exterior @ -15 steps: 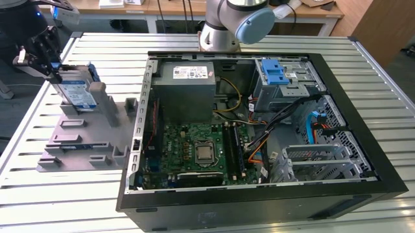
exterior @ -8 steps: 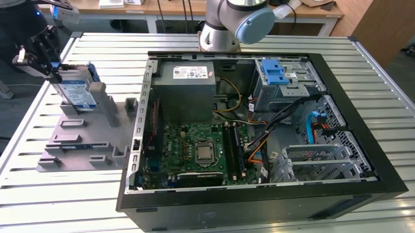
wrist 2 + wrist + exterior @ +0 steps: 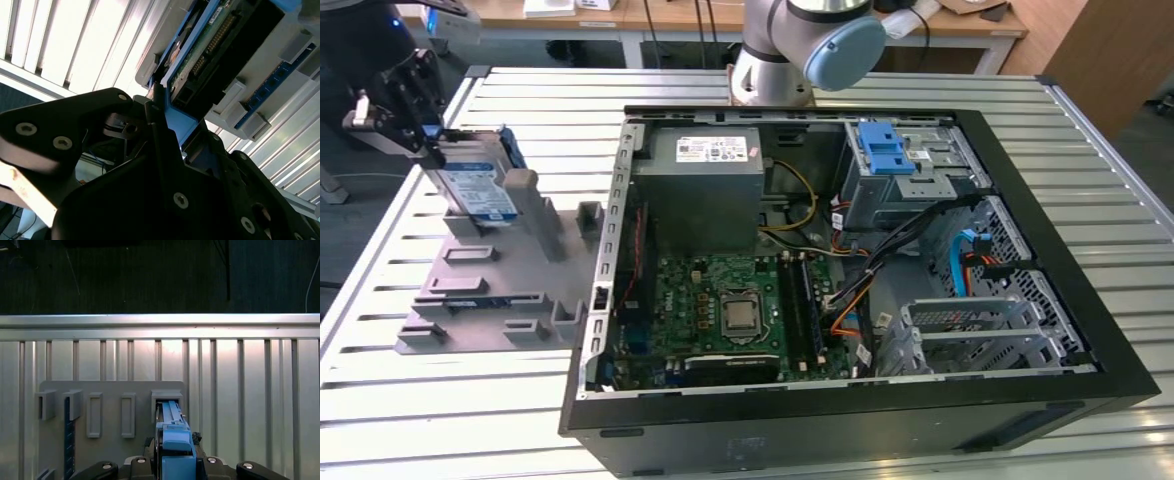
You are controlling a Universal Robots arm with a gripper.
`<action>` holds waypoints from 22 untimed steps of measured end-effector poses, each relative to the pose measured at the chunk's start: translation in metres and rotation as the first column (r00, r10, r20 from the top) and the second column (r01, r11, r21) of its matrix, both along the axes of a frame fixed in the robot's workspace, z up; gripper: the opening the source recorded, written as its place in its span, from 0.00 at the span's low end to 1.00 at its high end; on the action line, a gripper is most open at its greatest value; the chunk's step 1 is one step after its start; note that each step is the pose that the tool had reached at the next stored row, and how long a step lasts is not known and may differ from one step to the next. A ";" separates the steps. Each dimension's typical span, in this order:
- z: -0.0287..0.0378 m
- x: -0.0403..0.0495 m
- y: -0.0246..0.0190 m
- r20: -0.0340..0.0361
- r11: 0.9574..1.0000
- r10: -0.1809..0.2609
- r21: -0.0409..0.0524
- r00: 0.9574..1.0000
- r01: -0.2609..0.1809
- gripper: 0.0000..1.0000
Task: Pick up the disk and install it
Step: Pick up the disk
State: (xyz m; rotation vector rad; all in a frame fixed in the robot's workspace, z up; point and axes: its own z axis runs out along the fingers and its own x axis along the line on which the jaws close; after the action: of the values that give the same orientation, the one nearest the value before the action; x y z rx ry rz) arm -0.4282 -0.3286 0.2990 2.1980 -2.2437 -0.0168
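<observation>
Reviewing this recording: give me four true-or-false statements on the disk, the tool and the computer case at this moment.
1. The disk stands upright at the grey holder, outside the computer case. True.
2. The tool is shut on the disk's blue edge. True.
3. The disk already sits in the computer case. False: it is at the holder, on the exterior view's left.
4. The computer case is closed. False: it lies open, showing the motherboard.
</observation>
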 end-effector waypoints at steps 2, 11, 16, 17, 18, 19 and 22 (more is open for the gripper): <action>0.0015 0.0000 0.0000 0.000 1.000 0.000 0.000 1.000 0.000 0.37; 0.0081 0.0000 0.0000 0.000 1.000 0.000 0.000 1.000 0.000 0.37; 0.0113 0.0000 0.0000 0.000 1.000 0.000 0.000 1.000 0.000 0.37; 0.0119 0.0000 0.0000 0.000 1.000 0.000 0.000 1.000 0.000 0.37; 0.0123 0.0000 0.0000 0.000 1.000 0.000 0.000 1.000 0.000 0.37; 0.0128 0.0000 0.0000 0.000 1.000 0.000 0.000 1.000 0.000 0.37; 0.0146 0.0000 0.0000 0.000 1.000 0.000 0.000 1.000 0.000 0.37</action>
State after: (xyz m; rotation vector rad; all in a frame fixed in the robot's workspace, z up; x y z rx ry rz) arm -0.4282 -0.3286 0.3136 2.1981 -2.2438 -0.0167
